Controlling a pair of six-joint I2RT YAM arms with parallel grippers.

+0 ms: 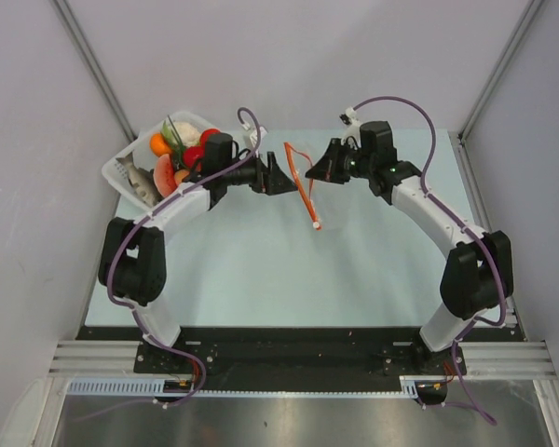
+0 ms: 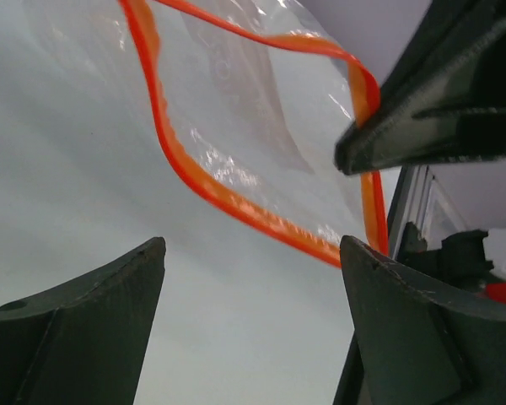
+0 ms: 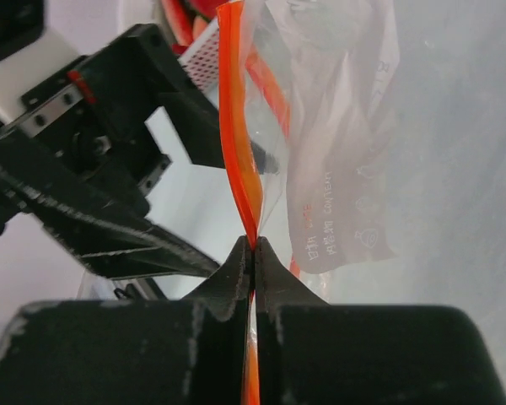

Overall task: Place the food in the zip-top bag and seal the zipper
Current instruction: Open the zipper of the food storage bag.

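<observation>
The clear zip-top bag is held up over the table's far middle, its orange zipper forming an open loop. My right gripper is shut on the zipper strip, pinching it between the fingertips. The bag's clear body with printed text hangs to the right in that view. My left gripper is open and empty, just left of the bag's mouth. In the left wrist view the zipper loop lies just beyond the open left gripper. The food lies in a white basket behind my left arm.
The white slatted basket with tomatoes, an orange, cauliflower and fish stands at the table's far left corner. Grey walls close in on both sides. A small white slider tab hangs at the zipper's lower end.
</observation>
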